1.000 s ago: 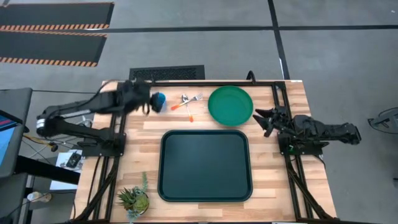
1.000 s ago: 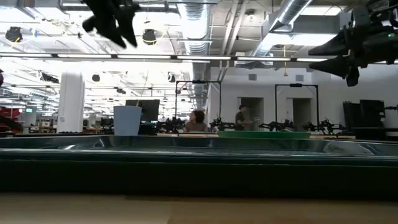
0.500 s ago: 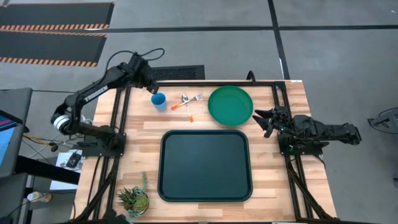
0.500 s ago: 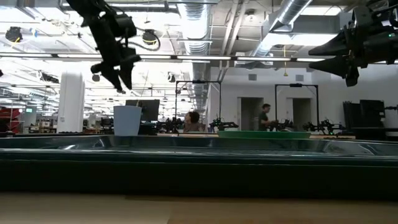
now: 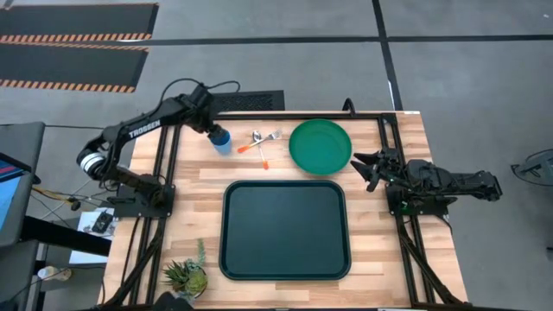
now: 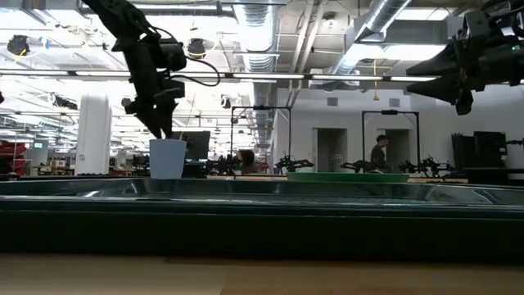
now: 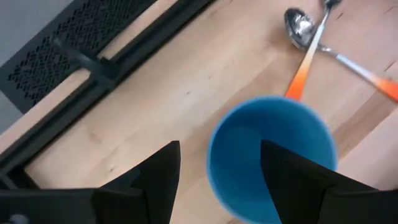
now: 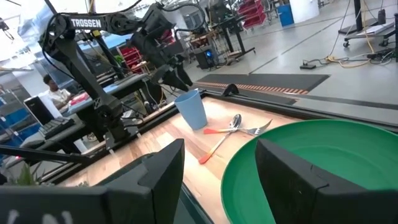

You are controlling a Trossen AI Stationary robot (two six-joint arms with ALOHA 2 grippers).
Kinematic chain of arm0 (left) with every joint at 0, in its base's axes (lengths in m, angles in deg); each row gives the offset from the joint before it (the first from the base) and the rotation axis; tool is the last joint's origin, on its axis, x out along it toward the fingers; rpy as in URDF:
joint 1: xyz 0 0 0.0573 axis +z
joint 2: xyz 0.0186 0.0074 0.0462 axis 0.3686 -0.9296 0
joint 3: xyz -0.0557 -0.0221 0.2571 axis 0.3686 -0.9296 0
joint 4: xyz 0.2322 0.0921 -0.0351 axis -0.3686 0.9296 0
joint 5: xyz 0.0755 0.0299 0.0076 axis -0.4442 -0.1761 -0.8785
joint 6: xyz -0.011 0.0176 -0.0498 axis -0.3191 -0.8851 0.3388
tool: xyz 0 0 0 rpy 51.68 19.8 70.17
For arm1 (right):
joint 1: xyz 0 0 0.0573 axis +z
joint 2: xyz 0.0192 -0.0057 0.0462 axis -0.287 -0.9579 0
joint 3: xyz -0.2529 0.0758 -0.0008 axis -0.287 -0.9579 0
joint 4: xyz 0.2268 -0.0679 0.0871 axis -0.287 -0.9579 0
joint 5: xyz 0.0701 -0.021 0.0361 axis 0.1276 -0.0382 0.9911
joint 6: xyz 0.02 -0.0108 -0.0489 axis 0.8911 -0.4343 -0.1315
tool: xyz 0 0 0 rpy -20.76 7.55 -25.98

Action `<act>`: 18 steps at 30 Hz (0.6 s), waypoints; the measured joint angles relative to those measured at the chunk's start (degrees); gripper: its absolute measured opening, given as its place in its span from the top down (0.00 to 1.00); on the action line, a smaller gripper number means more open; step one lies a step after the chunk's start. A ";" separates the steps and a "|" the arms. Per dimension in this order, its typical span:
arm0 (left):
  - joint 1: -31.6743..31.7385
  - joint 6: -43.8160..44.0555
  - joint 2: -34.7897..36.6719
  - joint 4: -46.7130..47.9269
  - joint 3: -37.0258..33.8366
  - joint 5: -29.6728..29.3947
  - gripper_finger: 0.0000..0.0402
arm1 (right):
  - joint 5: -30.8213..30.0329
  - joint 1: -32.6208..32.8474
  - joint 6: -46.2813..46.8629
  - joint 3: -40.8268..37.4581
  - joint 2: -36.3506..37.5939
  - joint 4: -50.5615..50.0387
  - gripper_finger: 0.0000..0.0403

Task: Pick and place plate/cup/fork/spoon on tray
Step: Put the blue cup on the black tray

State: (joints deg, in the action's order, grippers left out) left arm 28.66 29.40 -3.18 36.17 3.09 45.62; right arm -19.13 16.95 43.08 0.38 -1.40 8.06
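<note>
The light-blue cup (image 5: 221, 140) stands upright on its base at the table's far left. My left gripper (image 5: 214, 130) is open right above it. In the left wrist view (image 7: 217, 146) one finger is over the cup's mouth (image 7: 273, 155) and one is outside its wall. In the low view the tips (image 6: 161, 131) are just above the rim. The fork (image 5: 259, 142) and the spoon (image 5: 260, 149) lie crossed beside the cup. The green plate (image 5: 320, 145) lies flat at the far right. The tray (image 5: 285, 229) is in the middle. My right gripper (image 5: 356, 164) is open beside the plate's right edge.
A small potted plant (image 5: 186, 276) stands at the near left corner. A black frame rail (image 7: 106, 68) runs along the far edge behind the cup. People move in the room beyond the table (image 6: 381, 152).
My left gripper has swung a little toward the far edge and come down from high above the table to just over the cup's rim. The cup has stayed where it was.
</note>
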 joint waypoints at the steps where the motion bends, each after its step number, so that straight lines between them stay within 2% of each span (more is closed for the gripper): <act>1: 0.12 -0.06 0.12 -0.08 -0.60 -0.02 0.49 | -0.02 0.00 0.02 0.00 0.00 -0.05 0.45; 10: 0.54 -1.29 0.15 -2.46 -3.37 -1.53 0.52 | 0.00 0.00 0.02 0.00 0.00 -0.11 0.45; 13: 0.54 -1.18 0.15 -2.32 -3.37 -1.52 0.60 | 0.00 0.00 0.02 0.00 0.00 -0.14 0.45; 18: 0.54 -2.12 -1.25 -1.13 -3.37 -1.07 0.82 | -0.01 0.00 0.02 0.00 0.00 -0.16 0.45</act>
State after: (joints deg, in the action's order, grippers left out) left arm 29.20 27.28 -4.44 35.04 -0.28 44.54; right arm -19.14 16.95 43.10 0.38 -1.40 7.90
